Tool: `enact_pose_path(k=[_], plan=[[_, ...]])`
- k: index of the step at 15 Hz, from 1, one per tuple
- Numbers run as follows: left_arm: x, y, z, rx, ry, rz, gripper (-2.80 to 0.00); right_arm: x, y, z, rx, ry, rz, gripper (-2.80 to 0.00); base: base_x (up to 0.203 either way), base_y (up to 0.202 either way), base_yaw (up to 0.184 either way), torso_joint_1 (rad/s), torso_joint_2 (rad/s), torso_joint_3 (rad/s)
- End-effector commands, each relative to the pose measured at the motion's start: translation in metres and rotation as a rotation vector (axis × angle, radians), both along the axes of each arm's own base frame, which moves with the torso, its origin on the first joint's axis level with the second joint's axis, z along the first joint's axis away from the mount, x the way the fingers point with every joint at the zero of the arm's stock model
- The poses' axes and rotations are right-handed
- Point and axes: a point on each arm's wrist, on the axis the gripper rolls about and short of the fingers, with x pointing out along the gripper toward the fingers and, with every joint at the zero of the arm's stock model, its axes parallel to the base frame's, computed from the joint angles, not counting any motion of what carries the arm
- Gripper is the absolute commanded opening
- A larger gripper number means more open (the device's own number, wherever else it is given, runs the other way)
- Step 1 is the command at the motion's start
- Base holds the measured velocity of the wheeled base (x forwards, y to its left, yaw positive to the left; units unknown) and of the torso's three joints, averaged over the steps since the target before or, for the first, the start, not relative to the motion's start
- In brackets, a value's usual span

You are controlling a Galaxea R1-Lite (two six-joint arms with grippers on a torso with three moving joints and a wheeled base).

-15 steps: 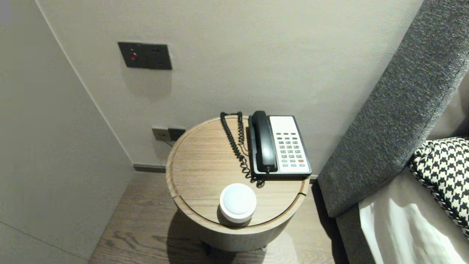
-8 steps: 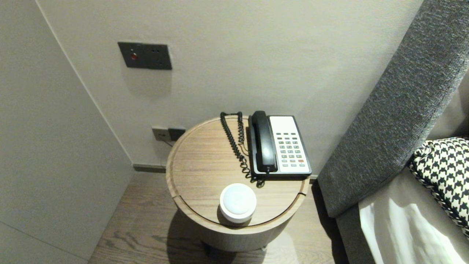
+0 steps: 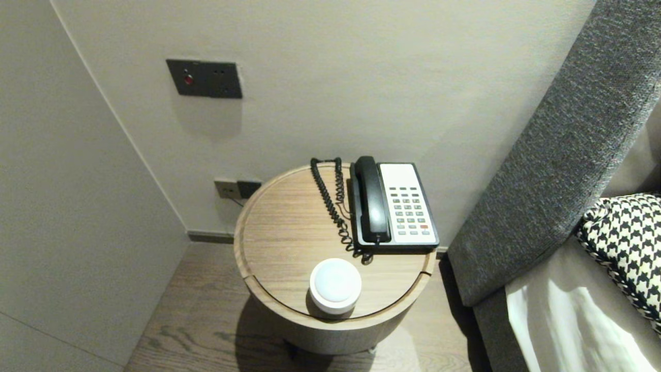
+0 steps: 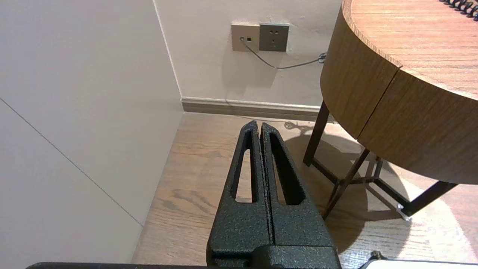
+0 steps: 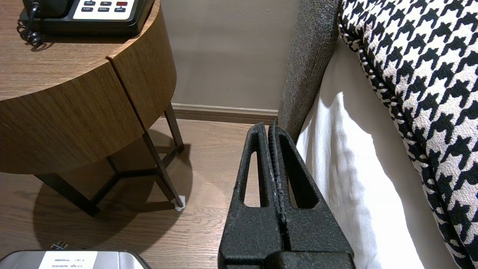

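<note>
Soft overhead light; the round table (image 3: 279,232) shadows the floor (image 3: 196,320).

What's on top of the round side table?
On the side table: a desk phone, black handset on its cradle, coiled cord beside it, and a white round object near the front edge. Anything under the phone base is covered.

Round wooden table (image 3: 279,227): 1; telephone (image 3: 408,206): 1, with handset (image 3: 371,199): 1 and coiled cord (image 3: 330,199): 1; white round object (image 3: 335,285): 1; low wall plates (image 4: 274,37): 2; dark switch panel (image 3: 204,78): 1; houndstooth pillow (image 3: 625,243): 1; grippers: 2, namely left gripper (image 4: 258,125) and right gripper (image 5: 269,127).
</note>
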Motion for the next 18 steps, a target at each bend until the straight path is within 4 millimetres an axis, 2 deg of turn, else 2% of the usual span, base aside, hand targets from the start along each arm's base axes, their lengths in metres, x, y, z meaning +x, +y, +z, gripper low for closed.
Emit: enact_pose_path(k=[1,18], plan=[[-0.0001,0.0000,0.0000,0.000,-0.002,0.001,-2.80,0.0002,0.0000,0.0001,0.000,0.002,0.000,-2.80,0.000,0.000,0.000,0.000,0.00,0.000],[-0.0002,0.0000,0.0000,0.000,-0.004,0.001,-2.80,0.0002,0.0000,0.0003,0.000,0.004,0.002,-2.80,0.000,0.000,0.000,0.000,0.00,0.000]])
